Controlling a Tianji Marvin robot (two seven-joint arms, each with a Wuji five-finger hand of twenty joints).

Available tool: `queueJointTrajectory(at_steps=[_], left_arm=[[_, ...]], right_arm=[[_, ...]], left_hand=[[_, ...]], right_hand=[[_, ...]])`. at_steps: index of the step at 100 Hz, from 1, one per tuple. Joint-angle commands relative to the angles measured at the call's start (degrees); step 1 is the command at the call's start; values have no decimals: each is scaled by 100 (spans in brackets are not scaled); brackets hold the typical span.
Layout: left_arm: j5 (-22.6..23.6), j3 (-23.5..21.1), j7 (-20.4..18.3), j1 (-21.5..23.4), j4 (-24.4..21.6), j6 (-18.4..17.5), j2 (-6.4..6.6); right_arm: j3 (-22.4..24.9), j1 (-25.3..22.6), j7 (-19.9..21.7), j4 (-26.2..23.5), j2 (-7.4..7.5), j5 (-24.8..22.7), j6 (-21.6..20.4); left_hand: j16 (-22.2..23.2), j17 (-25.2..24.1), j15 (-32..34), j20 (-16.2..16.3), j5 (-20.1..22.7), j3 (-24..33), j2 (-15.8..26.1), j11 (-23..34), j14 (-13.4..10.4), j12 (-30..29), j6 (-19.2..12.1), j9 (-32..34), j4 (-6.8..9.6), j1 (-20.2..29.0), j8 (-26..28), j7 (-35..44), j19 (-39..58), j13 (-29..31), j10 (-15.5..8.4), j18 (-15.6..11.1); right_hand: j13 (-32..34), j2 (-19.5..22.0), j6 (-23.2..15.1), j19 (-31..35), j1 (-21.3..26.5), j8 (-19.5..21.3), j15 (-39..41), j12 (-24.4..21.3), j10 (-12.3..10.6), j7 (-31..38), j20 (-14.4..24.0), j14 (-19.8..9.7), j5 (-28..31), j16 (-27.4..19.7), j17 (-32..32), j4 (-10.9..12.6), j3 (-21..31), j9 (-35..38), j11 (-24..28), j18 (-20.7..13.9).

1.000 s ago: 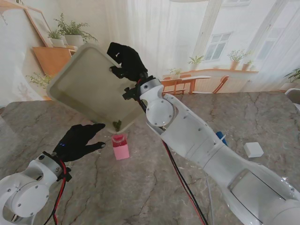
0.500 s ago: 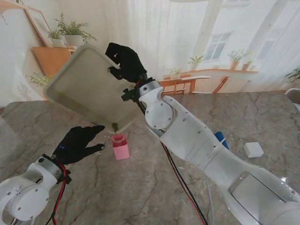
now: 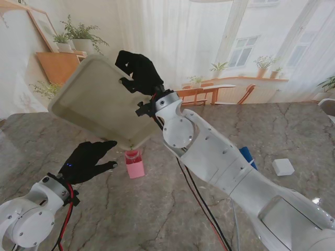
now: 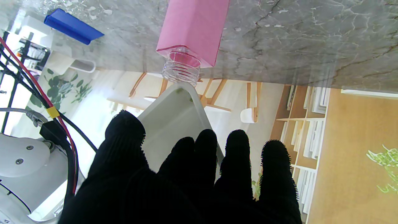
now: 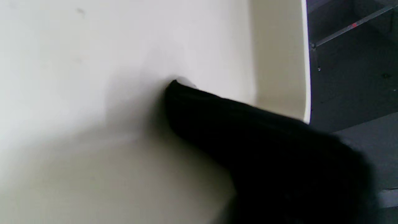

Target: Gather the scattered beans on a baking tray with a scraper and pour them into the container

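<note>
My right hand (image 3: 138, 70) is shut on the far edge of the cream baking tray (image 3: 94, 99) and holds it tilted steeply in the air. The tray's lowest corner (image 4: 183, 93) hangs right over the mouth of the pink container (image 3: 134, 163), a pink carton-shaped bottle with a clear threaded neck (image 4: 182, 67). One or two tiny green beans show at that corner in the left wrist view; no bean pile shows in the stand's view. My left hand (image 3: 86, 159) is open, fingers spread, just left of the container. The blue scraper (image 3: 246, 155) lies on the table behind my right forearm.
A small white box (image 3: 283, 166) sits on the marble table at the right. My right arm crosses the middle of the table, with red and black cables hanging under it. A white chair edge shows at the far right.
The small clump of green beans at the tray's low corner has mostly slid off. The tray has tipped slightly steeper. My left hand has stayed put.
</note>
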Motion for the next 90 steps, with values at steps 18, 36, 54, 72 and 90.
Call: queueJointTrajectory(at_steps=[18,36,54,72,90], left_arm=[[-7,21,13,16,-2,5,-17],[-4,15,-5,17,-7,16,-15],[33,-7,39,39,-28,-9,-20],[85,-16,138,43,-37,-31,-31],[230,-26,365,34,-12,-62,-51]], right_arm=[[-2,49,-124,25,-34,-114,-157],[-16,57,-144,63,-53,-112,-199],[19,48,-264,11,-68,-136,-45],[116,37,-308,-41,-100,116,366],[235,36,-425,-92,-151,367,884]], left_hand=[[-31,-24,60,174,43,-70,245,-33,33,48,1,-12,12,97,-29,6,-78,76,-85,99],[-31,-22,63,174,49,-70,246,-36,46,47,-5,-19,12,92,-28,8,-73,82,-79,106],[-32,-27,59,173,45,-65,250,-33,35,48,-4,-12,13,99,-29,6,-73,73,-89,113],[-39,-32,44,172,27,-68,257,-39,21,47,-1,-34,12,99,-29,1,-73,35,-79,107],[-64,-84,-9,161,-74,-66,305,-53,-7,45,11,-106,12,105,-35,-31,-95,-107,-69,98]], right_hand=[[231,194,-93,953,891,145,442,294,-895,194,201,-420,-1,208,468,216,889,281,493,-469],[241,204,-97,962,890,146,435,283,-892,193,205,-428,-3,192,470,231,879,284,498,-487],[236,210,-89,960,894,148,437,280,-882,192,207,-425,-9,190,467,231,876,266,503,-490],[215,233,-72,946,903,151,431,270,-881,188,196,-431,-30,182,464,230,852,243,521,-508],[206,252,-71,943,902,156,437,257,-888,184,199,-447,-51,175,462,236,840,226,534,-528]])
